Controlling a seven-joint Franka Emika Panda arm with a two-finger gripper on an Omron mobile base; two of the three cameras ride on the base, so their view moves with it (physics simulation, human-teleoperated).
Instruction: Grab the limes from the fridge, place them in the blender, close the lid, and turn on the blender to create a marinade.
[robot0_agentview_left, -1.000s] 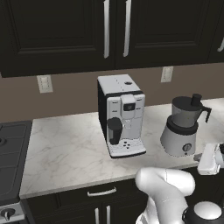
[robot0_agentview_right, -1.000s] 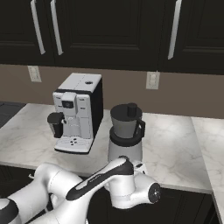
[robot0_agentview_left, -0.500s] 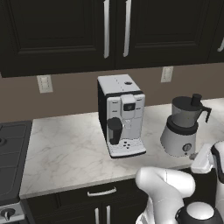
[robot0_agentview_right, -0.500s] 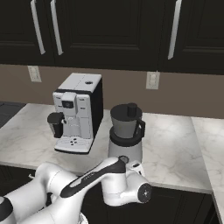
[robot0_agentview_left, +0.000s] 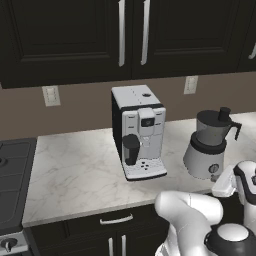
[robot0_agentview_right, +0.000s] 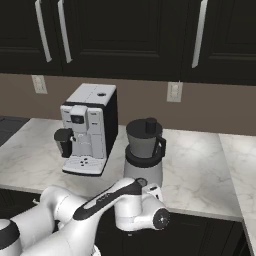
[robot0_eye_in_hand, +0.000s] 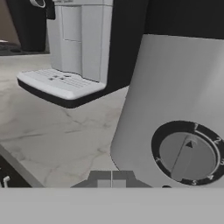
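Lid (robot0_agentview_left: 223, 114): I see it seated on blender (robot0_agentview_right: 144, 153).
Knob (robot0_eye_in_hand: 189, 156): close ahead at 3 o'clock; switching on remains, I judge.
Gripper: I cannot tell its spread.

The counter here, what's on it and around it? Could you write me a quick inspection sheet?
Surface: pale marble counter, a stove edge at its left end.
Job's things: blender upright on the counter with its lid on; knob close ahead in the hand view. Limes and fridge: nothing seen.
Clutter: white coffee machine beside the blender, standing apart from it.
Grippers: gripper low in front of the blender base; whether open or shut cannot be told.
Cables: nothing seen.
Surroundings: dark upper cabinets, brown wall with outlets, dark drawers below.
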